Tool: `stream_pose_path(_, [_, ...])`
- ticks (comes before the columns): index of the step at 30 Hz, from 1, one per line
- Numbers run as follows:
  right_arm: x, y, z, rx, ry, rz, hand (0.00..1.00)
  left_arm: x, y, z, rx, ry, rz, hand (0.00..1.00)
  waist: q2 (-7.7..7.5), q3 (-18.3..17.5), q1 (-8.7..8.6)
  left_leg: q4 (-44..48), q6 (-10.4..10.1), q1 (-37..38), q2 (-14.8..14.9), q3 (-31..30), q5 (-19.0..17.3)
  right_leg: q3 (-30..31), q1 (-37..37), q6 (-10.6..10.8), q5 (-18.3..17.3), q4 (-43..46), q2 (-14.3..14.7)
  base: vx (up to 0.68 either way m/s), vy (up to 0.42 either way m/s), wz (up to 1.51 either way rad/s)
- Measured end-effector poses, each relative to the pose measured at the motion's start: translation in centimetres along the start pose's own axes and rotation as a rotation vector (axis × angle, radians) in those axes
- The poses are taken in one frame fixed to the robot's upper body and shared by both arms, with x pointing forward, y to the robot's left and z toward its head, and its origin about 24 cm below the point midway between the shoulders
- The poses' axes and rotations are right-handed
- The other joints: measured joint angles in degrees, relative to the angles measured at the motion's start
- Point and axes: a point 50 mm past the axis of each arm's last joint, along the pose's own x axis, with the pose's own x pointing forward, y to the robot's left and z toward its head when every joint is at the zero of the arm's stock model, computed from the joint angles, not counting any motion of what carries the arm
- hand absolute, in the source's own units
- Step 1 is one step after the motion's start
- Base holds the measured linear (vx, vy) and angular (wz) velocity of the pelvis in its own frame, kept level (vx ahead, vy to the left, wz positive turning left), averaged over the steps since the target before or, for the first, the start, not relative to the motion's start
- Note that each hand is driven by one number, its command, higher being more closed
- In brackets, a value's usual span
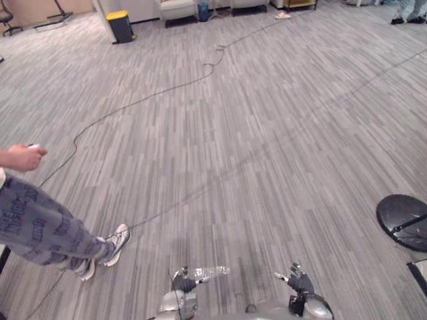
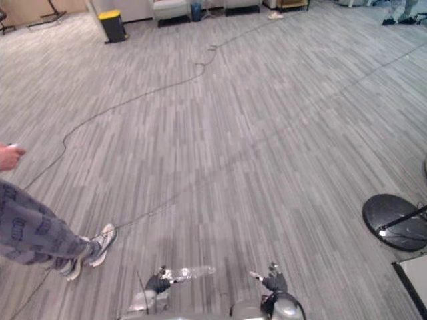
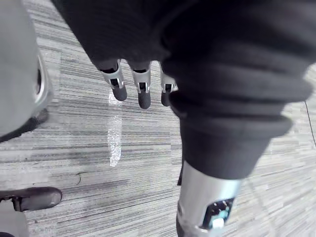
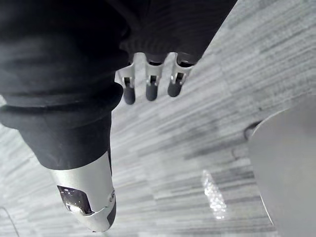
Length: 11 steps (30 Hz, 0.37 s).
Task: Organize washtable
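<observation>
My left hand [image 1: 183, 284] and right hand [image 1: 300, 283] hung open and empty. A clear strip [image 1: 208, 271] lay on the carpet [image 1: 267, 133] between them. A person [image 1: 40, 227] stood to my left and a round black base [image 1: 402, 220] to my right.

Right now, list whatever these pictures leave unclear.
Clear glinting object on the carpet by the left hand, eye views: too small and see-through to identify.
Person, left eye view: cut off by the left edge; what their hand holds is too small.
Black round base, left eye view: cut by the right edge.
</observation>
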Motion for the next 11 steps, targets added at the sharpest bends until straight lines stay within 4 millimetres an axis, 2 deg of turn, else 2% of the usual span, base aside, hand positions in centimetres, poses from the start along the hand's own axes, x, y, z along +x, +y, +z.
stream_pose_path(1, [0.0, -0.1, -0.1, 0.000, 0.002, -0.003, 0.00, 0.0, -0.1, 0.0, 0.012, -0.002, -0.007, 0.00, 0.24, -0.08, -0.08, -3.48, -0.50, 0.16, -0.64, -0.63, 0.80, 0.50, -0.08, 0.22, -0.07, -0.07, 0.06, 0.14, 0.126, -0.51])
stream_pose_path(2, [0.0, -0.4, 0.0, -0.002, -0.002, -0.011, 0.00, 0.0, -0.3, -0.1, 0.028, 0.003, -0.016, 0.00, 1.36, -0.36, -0.17, -8.08, -0.40, 0.16, -0.89, -0.84, 6.43, 1.87, -0.32, 0.89, -0.39, -0.16, 1.16, 0.10, 0.127, -0.51])
stream_pose_path(3, [0.0, -0.5, 0.0, -0.005, 0.001, -0.013, 0.00, 0.0, -0.2, -0.2, 0.033, 0.008, -0.016, 0.00, 1.65, -0.45, -0.15, -8.73, 0.52, 0.72, -0.66, -0.05, 5.57, 2.98, -0.25, 1.21, -0.58, -0.23, 1.52, 0.15, 0.200, -0.59])
stream_pose_path(6, [-0.2, -0.1, -0.6, 0.018, 0.021, -0.014, 0.00, 0.1, 1.2, -0.1, 0.058, 0.006, 0.013, 0.00, -0.52, -1.57, -0.18, -13.14, 0.95, 2.58, -1.83, 2.32, 6.24, 5.55, -0.73, 2.55, 0.23, -2.25, 1.06, 0.09, 0.147, -0.37])
stream_pose_path(8, [-0.2, -0.1, -0.8, 0.019, 0.031, -0.013, 0.00, 0.0, 1.7, -0.5, 0.074, 0.024, 0.024, 0.00, -1.12, -1.93, -0.20, -13.71, 1.05, 2.82, -2.25, 2.79, 6.32, 5.98, -0.49, 2.97, 0.50, -3.27, 0.76, 0.06, 0.079, -0.17])
stream_pose_path(11, [-0.2, -0.1, -1.0, 0.020, 0.036, -0.015, 0.00, -0.1, 2.0, -0.9, 0.105, 0.043, 0.025, 0.00, -1.12, -2.05, -0.17, -14.12, 1.05, 3.56, -2.91, 3.03, 6.32, 5.98, 0.66, 3.20, 0.65, -4.47, 0.07, 0.06, 0.053, -0.01])
